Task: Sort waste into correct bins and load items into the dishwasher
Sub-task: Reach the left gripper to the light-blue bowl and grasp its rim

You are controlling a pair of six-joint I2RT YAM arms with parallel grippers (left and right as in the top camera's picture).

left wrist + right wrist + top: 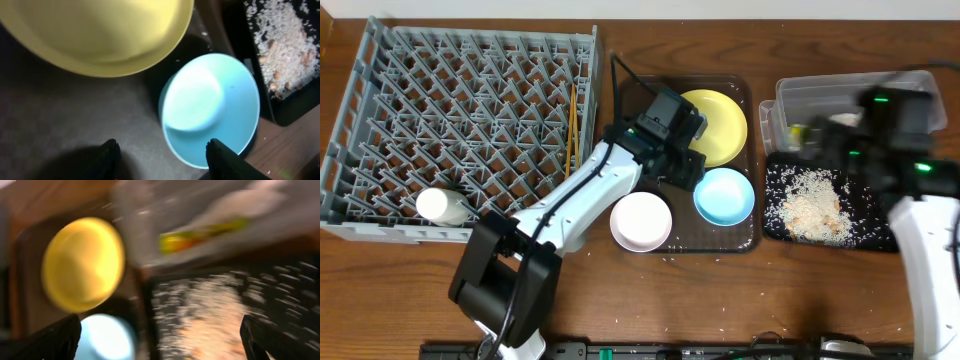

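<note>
The yellow plate (716, 122), the light blue bowl (724, 195) and the pink-white bowl (641, 220) sit on the brown tray (744, 240). My left gripper (686, 165) is open and empty above the tray, between the plate (95, 35) and the blue bowl (210, 107). The grey dish rack (470, 120) holds the chopsticks (572, 140) and the white cup (442, 205). Rice scraps (810, 205) lie in the black tray (775, 225). The green-and-orange wrapper (200, 232) and the napkin lie in the clear tub (820, 92). My right gripper (160, 340) is open and empty above the black tray.
A few rice grains (720, 262) lie scattered on the wooden table in front of the brown tray. The right wrist view is blurred by motion. A black bar runs along the table's front edge (620, 352).
</note>
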